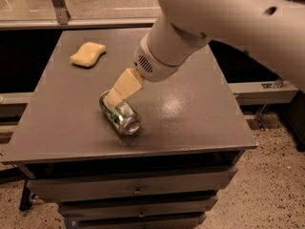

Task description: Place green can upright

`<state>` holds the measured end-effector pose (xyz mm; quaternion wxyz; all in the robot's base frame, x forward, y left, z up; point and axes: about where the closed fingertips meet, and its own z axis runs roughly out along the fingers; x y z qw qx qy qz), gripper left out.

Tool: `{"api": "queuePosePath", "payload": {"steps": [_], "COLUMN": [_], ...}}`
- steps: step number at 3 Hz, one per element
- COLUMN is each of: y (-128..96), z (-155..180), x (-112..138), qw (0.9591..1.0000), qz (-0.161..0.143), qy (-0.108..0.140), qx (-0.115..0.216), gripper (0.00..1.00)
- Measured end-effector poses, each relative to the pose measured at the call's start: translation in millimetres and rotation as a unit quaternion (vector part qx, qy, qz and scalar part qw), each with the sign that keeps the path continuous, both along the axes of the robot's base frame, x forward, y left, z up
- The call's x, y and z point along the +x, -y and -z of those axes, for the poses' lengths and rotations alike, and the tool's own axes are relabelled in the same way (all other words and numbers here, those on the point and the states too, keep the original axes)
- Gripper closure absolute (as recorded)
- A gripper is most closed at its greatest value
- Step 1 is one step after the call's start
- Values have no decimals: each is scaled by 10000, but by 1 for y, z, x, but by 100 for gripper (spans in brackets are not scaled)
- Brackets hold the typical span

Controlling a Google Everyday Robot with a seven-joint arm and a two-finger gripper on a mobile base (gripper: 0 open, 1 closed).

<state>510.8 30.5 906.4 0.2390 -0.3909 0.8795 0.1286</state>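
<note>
The green can [121,115] lies on its side on the grey table top [190,113], a little left of the middle. Its silver end faces the front right. My gripper [115,97] is tan and reaches down from the large white arm [200,27] at the upper right. Its tip sits over the can's far left end and hides part of it. I cannot tell whether it touches the can.
A yellow sponge [88,54] lies at the table's back left. The table is a cabinet with drawers [138,190] below its front edge. A low ledge and metal frame run behind and to the right of the table.
</note>
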Motion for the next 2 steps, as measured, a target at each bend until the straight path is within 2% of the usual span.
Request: {"api": "queuePosePath", "payload": {"steps": [1,2], "y": [-13,-29], "z": [28,46], "x": [8,14], "qw": [9989,9971], "qz": [394,635], "qy": [-51,-186], "qx": [-230,-370], "gripper": [0,0]}}
